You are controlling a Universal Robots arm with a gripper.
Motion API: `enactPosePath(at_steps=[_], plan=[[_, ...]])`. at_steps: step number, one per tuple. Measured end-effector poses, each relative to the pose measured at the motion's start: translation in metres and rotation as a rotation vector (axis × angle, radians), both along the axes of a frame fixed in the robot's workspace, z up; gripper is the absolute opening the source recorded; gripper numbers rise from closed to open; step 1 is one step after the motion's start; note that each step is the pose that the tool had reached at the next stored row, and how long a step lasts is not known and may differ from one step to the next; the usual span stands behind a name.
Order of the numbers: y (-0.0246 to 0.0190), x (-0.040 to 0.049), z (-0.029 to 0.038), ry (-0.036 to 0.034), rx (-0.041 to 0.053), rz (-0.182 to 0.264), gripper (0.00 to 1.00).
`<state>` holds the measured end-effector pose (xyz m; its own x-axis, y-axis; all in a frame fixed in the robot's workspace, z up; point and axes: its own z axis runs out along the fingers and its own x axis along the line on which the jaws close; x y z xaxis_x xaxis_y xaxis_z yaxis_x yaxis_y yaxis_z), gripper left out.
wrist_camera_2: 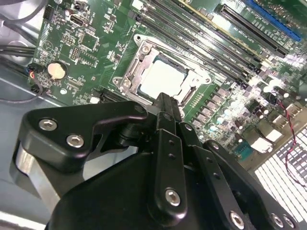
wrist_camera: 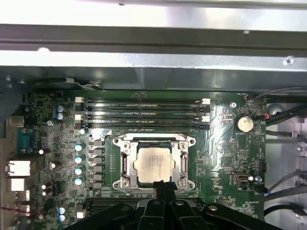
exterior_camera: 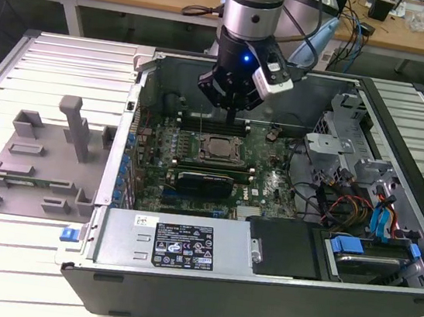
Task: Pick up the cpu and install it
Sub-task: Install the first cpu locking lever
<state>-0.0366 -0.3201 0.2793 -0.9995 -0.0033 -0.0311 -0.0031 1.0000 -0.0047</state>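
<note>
The cpu (wrist_camera: pixel 155 164), a silver-white square chip, lies flat inside the socket frame (wrist_camera: pixel 125 163) on the green motherboard (wrist_camera: pixel 225 158). It also shows in the exterior view as the cpu (exterior_camera: pixel 217 148) and in the second wrist view as the cpu (wrist_camera_2: pixel 163 76). My gripper (exterior_camera: pixel 231 116) hangs inside the open computer case just above the socket's edge. Its black fingers (wrist_camera_2: pixel 166 106) are pressed together with nothing between them, and the fingertips (wrist_camera: pixel 163 186) hang in the air above the socket, clear of its rim.
Memory sticks (wrist_camera: pixel 144 114) run alongside the socket, and a long black card (exterior_camera: pixel 207 180) lies on its other side. A grey slotted fixture (exterior_camera: pixel 40 155) stands at the exterior view's left. Cables and drive bays (exterior_camera: pixel 362 206) crowd the case's right. The case wall (exterior_camera: pixel 177 244) rises in front.
</note>
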Motion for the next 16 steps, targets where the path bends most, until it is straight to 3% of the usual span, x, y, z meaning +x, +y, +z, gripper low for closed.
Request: enactPosePath(at_steps=[7,16], plan=[[0.0000,-0.0021,0.0003,-0.0003,-0.0001,0.000,0.11],[0.0009,-0.0236,0.0000,-0.0039,0.0000,0.000,0.11]])
